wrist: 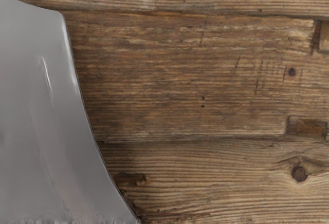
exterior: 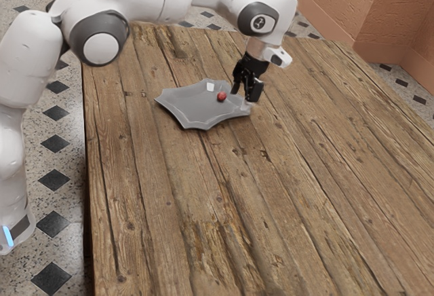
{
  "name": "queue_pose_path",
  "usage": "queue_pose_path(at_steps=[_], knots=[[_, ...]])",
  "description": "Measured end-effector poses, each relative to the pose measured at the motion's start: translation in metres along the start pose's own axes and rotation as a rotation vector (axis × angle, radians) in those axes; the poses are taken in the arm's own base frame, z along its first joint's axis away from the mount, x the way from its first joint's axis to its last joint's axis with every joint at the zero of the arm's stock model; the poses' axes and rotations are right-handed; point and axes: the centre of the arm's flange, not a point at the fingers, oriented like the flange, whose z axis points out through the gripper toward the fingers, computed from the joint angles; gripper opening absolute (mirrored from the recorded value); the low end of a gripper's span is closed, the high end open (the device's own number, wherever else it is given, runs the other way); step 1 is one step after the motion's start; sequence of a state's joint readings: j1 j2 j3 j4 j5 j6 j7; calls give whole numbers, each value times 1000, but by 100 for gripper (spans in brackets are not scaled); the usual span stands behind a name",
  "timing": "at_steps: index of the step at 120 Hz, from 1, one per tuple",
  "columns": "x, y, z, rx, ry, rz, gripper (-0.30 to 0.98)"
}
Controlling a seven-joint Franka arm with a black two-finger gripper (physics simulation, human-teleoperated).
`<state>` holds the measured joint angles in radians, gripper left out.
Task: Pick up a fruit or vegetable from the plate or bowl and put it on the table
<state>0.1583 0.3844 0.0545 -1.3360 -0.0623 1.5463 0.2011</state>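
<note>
My gripper (exterior: 245, 95) hangs low at the right corner of the grey plate (exterior: 190, 102) in the exterior view, its two black fingers apart. No object can be made out between them. A small round red fruit or vegetable (exterior: 222, 96) lies on the plate, a short way to the exterior view's left of the fingers. Just below the fingertips is a pale patch at the plate's corner; I cannot tell what it is. In the wrist view, the smooth edge of the plate (wrist: 36, 111) lies beside bare wood.
A small white block (exterior: 210, 87) sits on the plate near the red piece. The plank table (exterior: 271, 201) extends around the plate, and its wood (wrist: 205, 80) lies under my hand. An orange wall (exterior: 380, 11) stands beyond the table's far edge.
</note>
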Motion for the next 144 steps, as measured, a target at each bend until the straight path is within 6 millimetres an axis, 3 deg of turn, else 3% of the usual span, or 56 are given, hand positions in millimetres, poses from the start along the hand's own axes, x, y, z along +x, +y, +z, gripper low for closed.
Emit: queue_pose_path(at_steps=[16,57,93,144], knots=[[-5,-23,7,-5,6,-3,69],[-12,-56,14,5,5,9,68],[-14,-75,27,12,-17,15,68],[-26,-110,30,9,-33,21,68]])
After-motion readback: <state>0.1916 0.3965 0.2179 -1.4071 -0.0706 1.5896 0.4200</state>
